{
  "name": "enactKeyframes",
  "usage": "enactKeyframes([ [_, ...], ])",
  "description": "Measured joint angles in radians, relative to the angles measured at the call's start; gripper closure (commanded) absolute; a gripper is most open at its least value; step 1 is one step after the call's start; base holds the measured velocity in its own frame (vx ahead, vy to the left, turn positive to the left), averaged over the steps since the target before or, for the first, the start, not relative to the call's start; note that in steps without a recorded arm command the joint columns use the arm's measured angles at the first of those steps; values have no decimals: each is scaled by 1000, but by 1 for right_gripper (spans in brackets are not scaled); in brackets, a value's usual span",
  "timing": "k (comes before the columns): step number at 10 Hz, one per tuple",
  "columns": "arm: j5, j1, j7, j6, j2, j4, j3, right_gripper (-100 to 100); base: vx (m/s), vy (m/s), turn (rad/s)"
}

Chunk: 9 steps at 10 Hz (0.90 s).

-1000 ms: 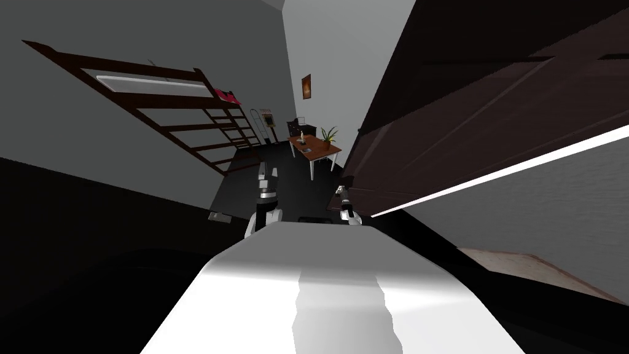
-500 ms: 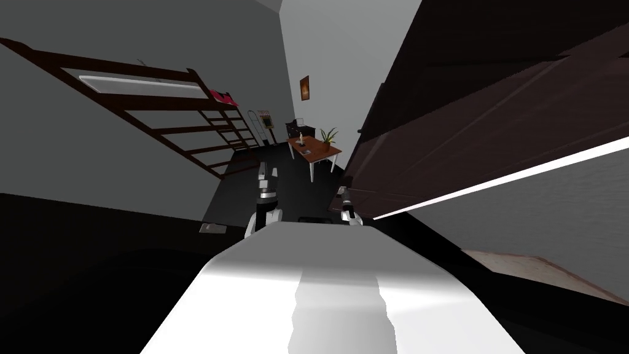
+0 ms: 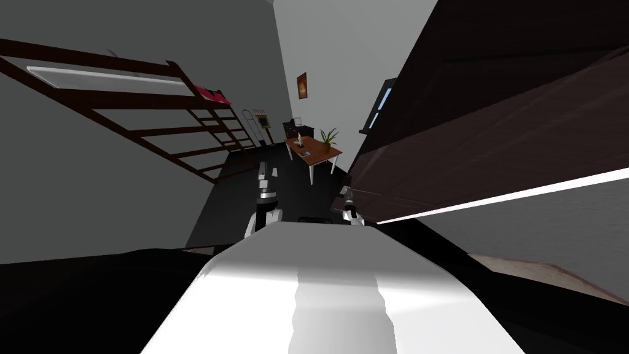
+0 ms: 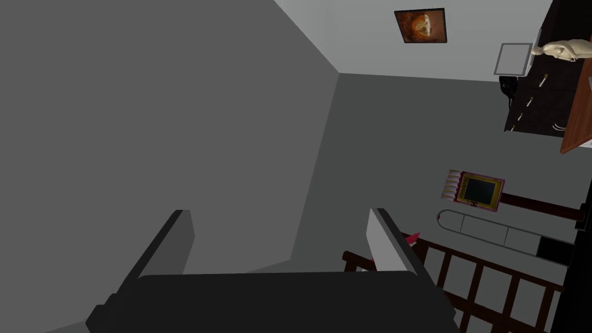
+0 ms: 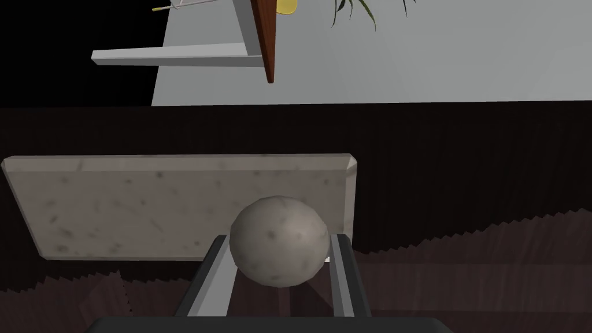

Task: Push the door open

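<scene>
A dark brown door (image 3: 491, 123) fills the right of the head view, swung partway into the room. My right gripper (image 3: 348, 198) is at its lower edge. In the right wrist view, my right gripper (image 5: 281, 240) is shut on a round, speckled grey knob (image 5: 280, 248), its fingers pressing the knob's sides. Behind the knob a grey plate (image 5: 144, 202) lies flat on the dark door (image 5: 462, 173). My left gripper (image 3: 264, 178) is held forward over the dark floor. In the left wrist view, my left gripper (image 4: 280, 225) is open with nothing between its fingers.
A brown table (image 3: 313, 150) with a plant (image 3: 328, 135) stands ahead at the room's far end, a dark cabinet (image 3: 299, 129) behind it. A dark ladder-like frame (image 3: 153, 117) lines the grey left wall. A white door-frame strip (image 3: 503, 196) runs along the right.
The door has swung further away to the right, showing a blue strip past its far edge. My view has moved forward and turned; the ladder-like frame has slid left.
</scene>
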<state>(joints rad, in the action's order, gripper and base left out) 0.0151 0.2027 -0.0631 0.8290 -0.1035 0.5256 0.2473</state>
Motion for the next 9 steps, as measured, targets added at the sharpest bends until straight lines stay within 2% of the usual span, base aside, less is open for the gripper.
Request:
enactKeyframes([
  [1,-7,7,4,7,-5,-14,12,100,185,68,-62],
  [2,-13,-10,9,-5,-2,15,21,100,179,43,-51],
  [4,-23,-13,16,-12,-3,17,38,100,169,47,-39],
  [5,-29,-6,18,-6,-7,3,47,100,159,58,-47],
  [8,-39,-13,24,-5,-10,4,64,100,153,26,-47],
  [9,-45,-8,27,1,-15,-19,73,100,228,35,-57],
])
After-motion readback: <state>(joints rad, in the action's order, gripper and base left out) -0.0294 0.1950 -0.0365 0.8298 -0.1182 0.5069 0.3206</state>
